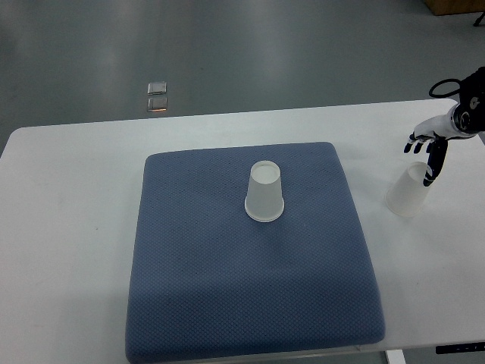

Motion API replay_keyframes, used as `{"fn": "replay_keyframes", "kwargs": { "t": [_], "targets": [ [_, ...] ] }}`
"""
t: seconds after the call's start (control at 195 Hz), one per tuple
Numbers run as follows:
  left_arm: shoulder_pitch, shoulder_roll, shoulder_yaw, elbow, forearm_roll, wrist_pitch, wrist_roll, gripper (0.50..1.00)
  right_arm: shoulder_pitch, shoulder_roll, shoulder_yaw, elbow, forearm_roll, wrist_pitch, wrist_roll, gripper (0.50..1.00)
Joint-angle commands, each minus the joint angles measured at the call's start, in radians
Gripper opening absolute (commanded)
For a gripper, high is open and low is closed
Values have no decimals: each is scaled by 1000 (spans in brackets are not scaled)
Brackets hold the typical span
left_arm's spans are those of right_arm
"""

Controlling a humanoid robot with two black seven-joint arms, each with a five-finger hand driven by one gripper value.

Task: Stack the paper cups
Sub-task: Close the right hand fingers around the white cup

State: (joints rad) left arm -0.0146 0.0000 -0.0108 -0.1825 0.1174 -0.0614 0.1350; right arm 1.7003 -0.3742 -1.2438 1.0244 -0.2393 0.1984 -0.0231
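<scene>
Bench [68, 227] surface, white, fills most of the top view, with grey floor [265, 45] beyond its far edge toward 12 o'clock. Centred on the bench lies a large blue mat [227, 303] with a fine dotted texture and rounded corners. Near the middle of the mat, slightly toward 12 o'clock, a translucent white paper cup [265, 193] stands upside down, its wide rim on the mat and its closed base up. A second paper cup [408, 193] sits off the mat at about 3 o'clock, directly on the bare bench, also inverted and leaning a little. The right hand [428, 148] reaches in from the right edge at about 2 o'clock; its dark-tipped fingers [432, 168] are released and spread, pointing down at the top of that second cup, touching or nearly touching it without closing around it. Two small square floor fittings [158, 96] show at 11 o'clock.
</scene>
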Motion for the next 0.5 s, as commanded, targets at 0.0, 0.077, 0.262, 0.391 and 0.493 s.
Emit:
{"fn": "replay_keyframes", "kwargs": {
  "t": [0.0, 0.077, 0.262, 0.391, 0.493],
  "targets": [
    [1, 0, 0, 1, 1, 0, 0, 1000, -31, 1, 3, -15, 0, -17, 0, 921],
    [2, 0, 0, 0, -1, 0, 0, 1000, -50, 1, 3, -26, 0, -24, 0, 919],
    [7, 0, 0, 1, 1, 0, 0, 1000, -82, 1, 23, -33, -2, -33, 2, 919],
    [7, 0, 0, 0, -1, 0, 0, 1000, -85, 1, 23, -35, -2, -36, 2, 917],
    [8, 0, 0, 1, -1, 0, 0, 1000, -90, 1, 23, -35, -2, -43, 2, 917]
  ]
}}
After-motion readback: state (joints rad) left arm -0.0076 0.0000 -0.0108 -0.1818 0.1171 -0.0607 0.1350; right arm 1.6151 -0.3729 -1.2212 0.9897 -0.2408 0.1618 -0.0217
